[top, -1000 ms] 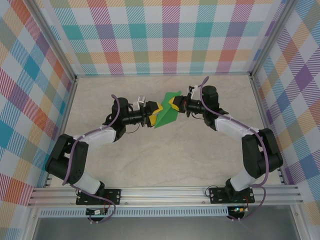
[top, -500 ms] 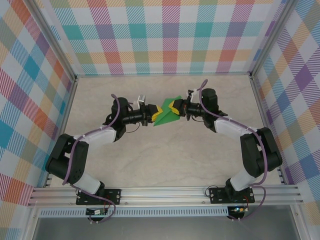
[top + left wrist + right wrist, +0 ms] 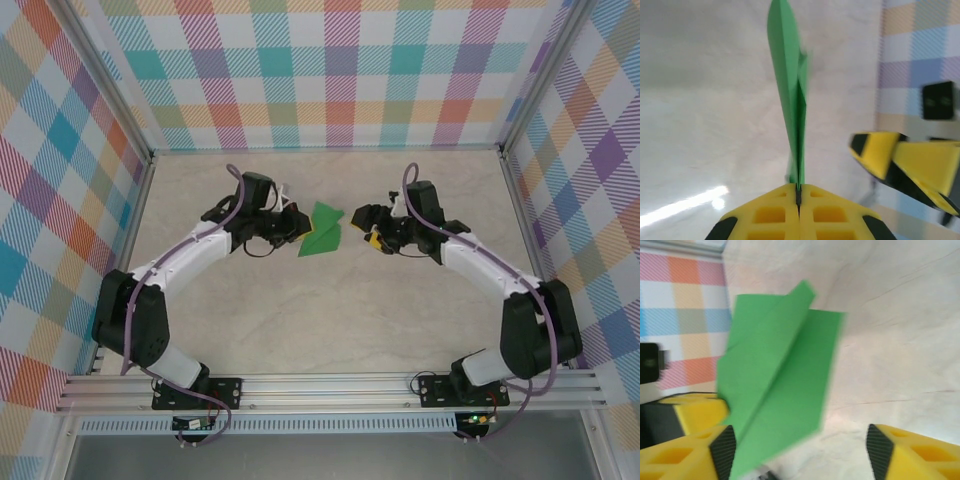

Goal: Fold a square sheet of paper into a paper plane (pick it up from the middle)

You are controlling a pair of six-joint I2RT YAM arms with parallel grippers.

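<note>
Since 0.5 s ago the right gripper (image 3: 366,227) has let go of the paper and drawn back toward 3 o'clock. Its 2 fingers stand apart and hold nothing. Over the table (image 3: 330,320), the left gripper (image 3: 298,228) is closed on the 9 o'clock edge of the green paper plane (image 3: 323,231), which sits between both grippers.

Left arm: reaches forward, wrist angled inward toward the right.
Left gripper (image 3: 798,194): fingers pressed together, pinching the paper plane (image 3: 790,100).
Right arm: stretched forward, wrist turned left.
Right gripper (image 3: 800,450): fingers spread wide.
</note>
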